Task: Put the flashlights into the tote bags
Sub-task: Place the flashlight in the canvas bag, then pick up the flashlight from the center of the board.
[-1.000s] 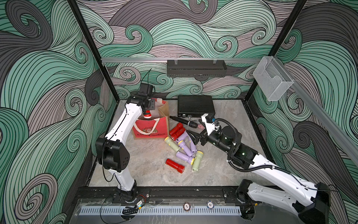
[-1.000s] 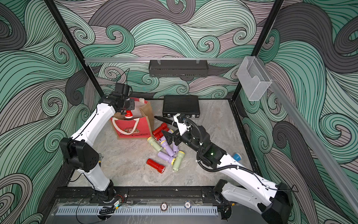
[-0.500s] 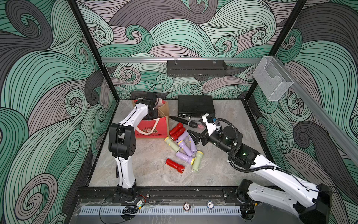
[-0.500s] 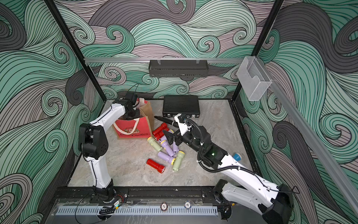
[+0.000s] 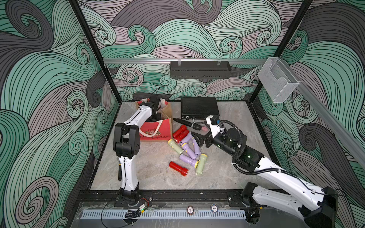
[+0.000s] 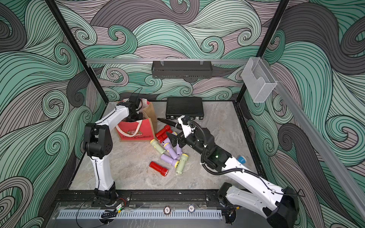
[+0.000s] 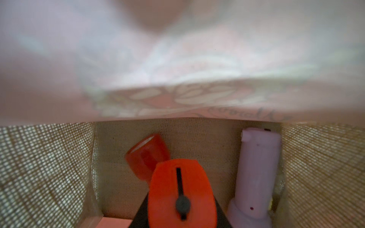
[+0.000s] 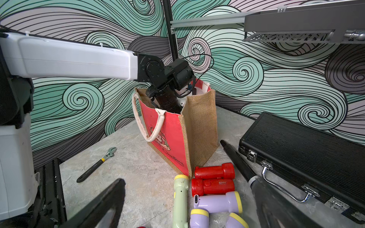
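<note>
Left wrist view alone shows left gripper [image 7: 180,217] clenching red flashlight [image 7: 177,183] inside tote bag [image 7: 49,167]; right gripper [image 8: 188,189] spread.

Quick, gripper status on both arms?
Left gripper: closed on a red flashlight, inside the tote bag.
Right gripper: open, holding nothing.

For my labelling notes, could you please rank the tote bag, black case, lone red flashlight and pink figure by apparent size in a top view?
Largest to smallest:
1. tote bag, partly hidden by the left arm
2. black case
3. lone red flashlight
4. pink figure
</note>
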### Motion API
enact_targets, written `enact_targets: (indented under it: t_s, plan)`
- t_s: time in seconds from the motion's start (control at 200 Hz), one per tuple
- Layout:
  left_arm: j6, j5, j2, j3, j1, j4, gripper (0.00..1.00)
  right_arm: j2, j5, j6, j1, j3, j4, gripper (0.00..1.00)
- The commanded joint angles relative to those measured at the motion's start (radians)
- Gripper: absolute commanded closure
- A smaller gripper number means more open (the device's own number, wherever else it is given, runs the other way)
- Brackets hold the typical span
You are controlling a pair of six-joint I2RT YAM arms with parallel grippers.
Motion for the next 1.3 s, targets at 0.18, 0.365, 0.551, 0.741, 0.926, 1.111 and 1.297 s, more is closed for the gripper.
enact_targets:
  t_s: [0.18,0.365,0.551,0.741,0.926,1.111,1.297]
  plan:
    - [-0.01,0.021,-0.161,0.003,0.004,-0.022,0.57,0.033,-0.011,0.027,-0.009,0.013,-0.111,0.0]
    - [-0.011,0.06,-0.263,-0.019,0.004,-0.014,0.49,0.045,-0.112,0.045,-0.007,-0.009,-0.257,0.0]
    - [-0.002,0.166,-0.436,-0.145,0.002,0.047,0.44,0.119,-0.155,0.027,0.083,-0.005,-0.379,0.0]
    - [-0.029,0.286,-0.686,-0.402,0.003,0.285,0.27,0.285,-0.116,0.029,0.213,0.06,-0.411,0.01]
    - [-0.003,0.328,-0.787,-0.467,0.002,0.339,0.24,0.47,-0.131,0.013,0.272,0.165,-0.462,0.04]
    - [0.011,0.394,-0.853,-0.509,0.002,0.377,0.09,0.618,-0.107,-0.021,0.316,0.246,-0.572,0.07]
    - [0.012,0.317,-0.916,-0.508,0.002,0.377,0.01,0.719,-0.081,-0.022,0.348,0.308,-0.641,0.13]
